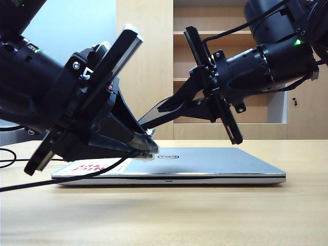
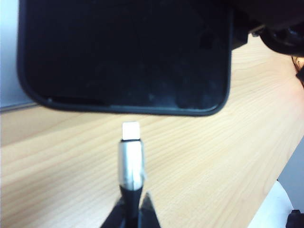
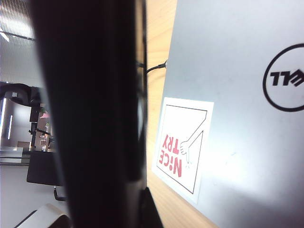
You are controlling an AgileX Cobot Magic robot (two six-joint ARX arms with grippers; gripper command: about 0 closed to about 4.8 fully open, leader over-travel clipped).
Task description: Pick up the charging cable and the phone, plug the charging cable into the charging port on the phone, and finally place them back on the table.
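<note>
1. The left gripper (image 1: 148, 148) hangs low over the near left corner of the closed silver laptop (image 1: 205, 164), its fingers (image 2: 149, 211) closed tight on the charging cable (image 2: 130, 164) just behind the metal plug.
2. In the left wrist view the plug's pale tip points straight at the lower edge of the phone (image 2: 123, 52) and stops just short of it, with a thin strip of wood-grain surface (image 2: 199, 161) showing between the two.
3. The black cord runs from the left gripper down and away to the left edge of the exterior view, sagging over the surface beside the laptop.
4. The right gripper (image 1: 171, 106) reaches in from the upper right and points down and leftward toward the left gripper; its fingers are drawn in on the phone, though the exterior view shows only dark shapes where they meet, so the exact grip is hard to make out.
5. In the right wrist view the phone fills the middle as a broad dark band, seen nearly edge-on, held above the laptop lid.
6. The lid bears a round Dell logo (image 3: 284, 77) and a white sticker (image 3: 184, 147) with red lettering.
7. A wooden shelf cabinet (image 1: 205, 72) stands behind the surface.
</note>
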